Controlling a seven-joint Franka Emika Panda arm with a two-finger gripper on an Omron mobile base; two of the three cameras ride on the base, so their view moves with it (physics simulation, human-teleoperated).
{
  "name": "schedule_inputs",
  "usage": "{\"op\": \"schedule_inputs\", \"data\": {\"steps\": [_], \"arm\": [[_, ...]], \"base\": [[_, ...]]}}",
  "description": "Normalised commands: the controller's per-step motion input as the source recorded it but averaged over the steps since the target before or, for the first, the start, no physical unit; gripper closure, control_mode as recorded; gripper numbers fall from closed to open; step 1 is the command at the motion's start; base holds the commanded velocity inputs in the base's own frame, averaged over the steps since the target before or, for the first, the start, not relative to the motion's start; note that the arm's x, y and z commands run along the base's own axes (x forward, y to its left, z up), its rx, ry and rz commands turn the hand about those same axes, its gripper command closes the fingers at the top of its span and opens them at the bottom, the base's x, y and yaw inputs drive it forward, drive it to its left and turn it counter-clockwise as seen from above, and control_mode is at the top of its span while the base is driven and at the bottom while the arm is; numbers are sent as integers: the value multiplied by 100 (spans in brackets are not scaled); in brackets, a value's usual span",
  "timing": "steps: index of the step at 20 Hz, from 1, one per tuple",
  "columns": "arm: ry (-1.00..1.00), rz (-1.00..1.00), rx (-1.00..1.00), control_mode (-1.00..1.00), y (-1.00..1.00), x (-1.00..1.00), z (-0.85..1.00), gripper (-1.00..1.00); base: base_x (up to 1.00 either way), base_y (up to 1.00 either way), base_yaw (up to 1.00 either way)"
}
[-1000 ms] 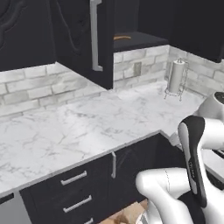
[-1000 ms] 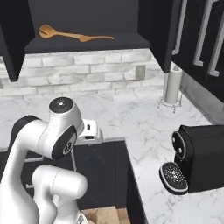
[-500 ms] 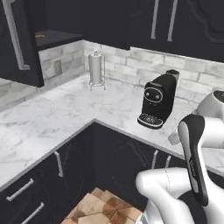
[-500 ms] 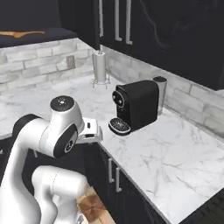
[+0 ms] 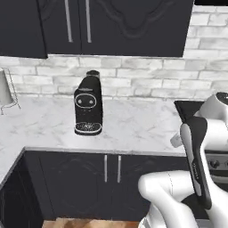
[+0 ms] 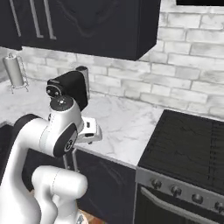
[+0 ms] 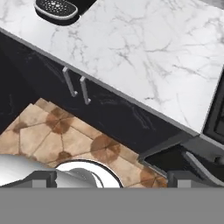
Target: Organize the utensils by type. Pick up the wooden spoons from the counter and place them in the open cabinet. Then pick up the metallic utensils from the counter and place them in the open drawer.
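The counter (image 5: 133,120) (image 6: 122,127) (image 7: 144,48) is a white marble worktop with grey veins over black base cabinets, and no utensil lies on the stretch in view. The wooden spoons, the metallic utensils, the open cabinet and the open drawer are out of view. My gripper (image 7: 113,179) hangs in front of the counter, over the tiled floor and higher than the base cabinet doors. It is open, its two dark fingertips (image 7: 41,177) stand wide apart, and nothing is between them.
A black coffee machine (image 5: 88,107) (image 6: 68,87) stands on the counter. A paper towel holder (image 5: 5,91) (image 6: 15,72) is at the far left. A black stove (image 6: 192,148) (image 7: 216,118) adjoins the counter on the right. Closed black wall cabinets (image 5: 111,22) hang above.
The whole picture has swung right as the base turned. The cabinet with a wooden spoon has passed out on the left; the coffee machine and stove have come in. The gripper stays open.
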Motion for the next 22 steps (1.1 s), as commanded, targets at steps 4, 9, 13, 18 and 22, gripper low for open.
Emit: {"op": "schedule_inputs", "data": {"steps": [4, 9, 13, 18, 22], "arm": [[0, 0, 0, 100, 0, 0, 0, -100], [0, 0, 0, 100, 0, 0, 0, -100], [0, 0, 0, 100, 0, 0, 0, -100], [0, 0, 0, 100, 0, 0, 0, -100], [0, 0, 0, 100, 0, 0, 0, -100]], "base": [[-35, -1, -91], [-24, -3, -96], [-2, -14, -99], [2, -23, -88], [6, -27, -77]]}}
